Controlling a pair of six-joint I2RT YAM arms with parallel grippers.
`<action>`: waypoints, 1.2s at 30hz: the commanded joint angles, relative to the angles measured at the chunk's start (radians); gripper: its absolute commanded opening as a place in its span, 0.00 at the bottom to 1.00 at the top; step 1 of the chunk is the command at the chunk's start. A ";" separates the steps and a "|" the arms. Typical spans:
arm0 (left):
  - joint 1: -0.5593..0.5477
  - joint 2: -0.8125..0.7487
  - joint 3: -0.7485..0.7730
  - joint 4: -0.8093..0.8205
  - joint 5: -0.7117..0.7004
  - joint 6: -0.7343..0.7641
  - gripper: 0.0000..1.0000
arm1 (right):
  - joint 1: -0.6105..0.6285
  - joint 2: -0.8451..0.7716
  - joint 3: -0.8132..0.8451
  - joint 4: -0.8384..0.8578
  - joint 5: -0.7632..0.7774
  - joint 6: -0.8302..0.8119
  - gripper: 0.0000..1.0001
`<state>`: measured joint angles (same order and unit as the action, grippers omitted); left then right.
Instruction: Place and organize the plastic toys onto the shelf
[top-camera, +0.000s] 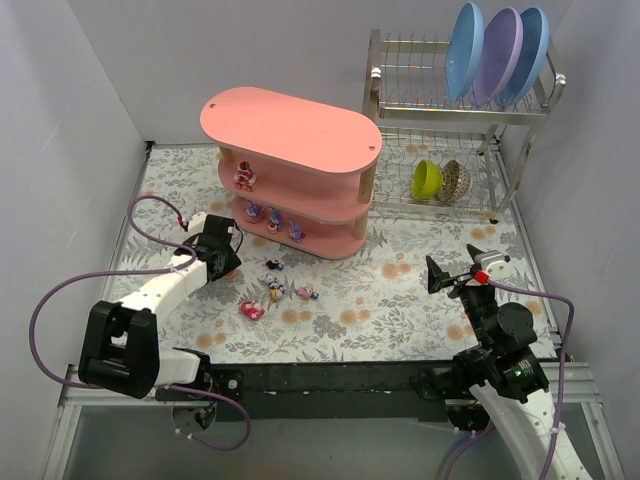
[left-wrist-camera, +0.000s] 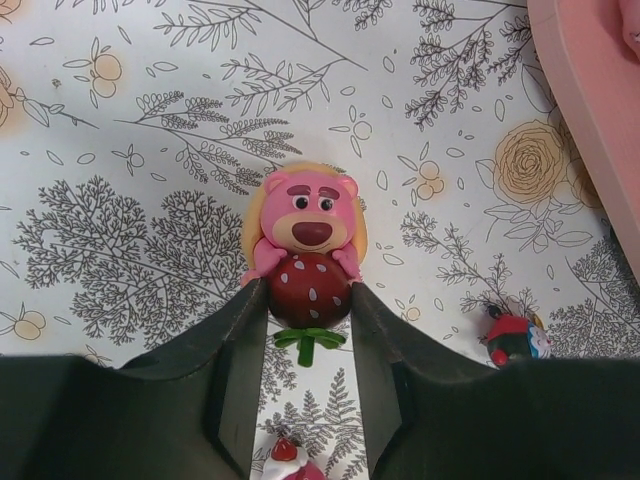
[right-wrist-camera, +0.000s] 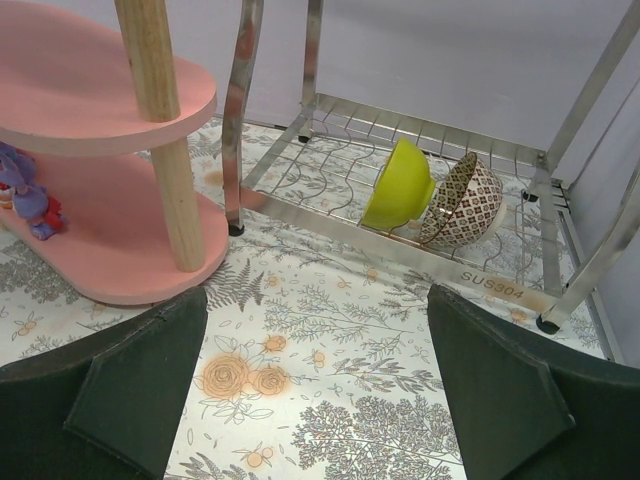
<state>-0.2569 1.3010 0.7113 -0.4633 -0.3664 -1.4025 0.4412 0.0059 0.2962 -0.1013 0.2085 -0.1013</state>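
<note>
Sitting between left hand (left-wrist-camera: 307, 292) tips: bear toy (left-wrist-camera: 305, 215)

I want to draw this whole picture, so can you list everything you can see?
shelf: one, pink with wooden posts, back of table.
shelf toys: about four, pink and purple, middle and bottom tiers.
loose toys: four, mixed colours, on table before shelf.
pink bear toy: one, holding red strawberry, on table.
dish rack: one, metal, right of shelf.
plates: three, blue, purple, blue, rack top.
bowls: two, green and patterned, rack bottom.
table: one, flowery white.
left gripper: one, black, gripping bear's strawberry.
right gripper: one, black, open, empty, facing rack.
</note>
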 joint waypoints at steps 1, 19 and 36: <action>-0.005 -0.058 -0.010 0.002 -0.029 0.026 0.14 | 0.007 -0.205 0.003 0.048 -0.003 0.006 0.98; -0.174 -0.308 0.238 -0.258 0.122 0.232 0.00 | 0.008 -0.205 0.003 0.049 -0.006 0.006 0.98; -0.179 -0.126 0.632 -0.256 0.346 0.528 0.00 | 0.008 -0.205 0.000 0.051 0.000 0.005 0.98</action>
<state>-0.4305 1.1351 1.2778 -0.7483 -0.0601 -0.9718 0.4419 0.0059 0.2962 -0.1013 0.2062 -0.1013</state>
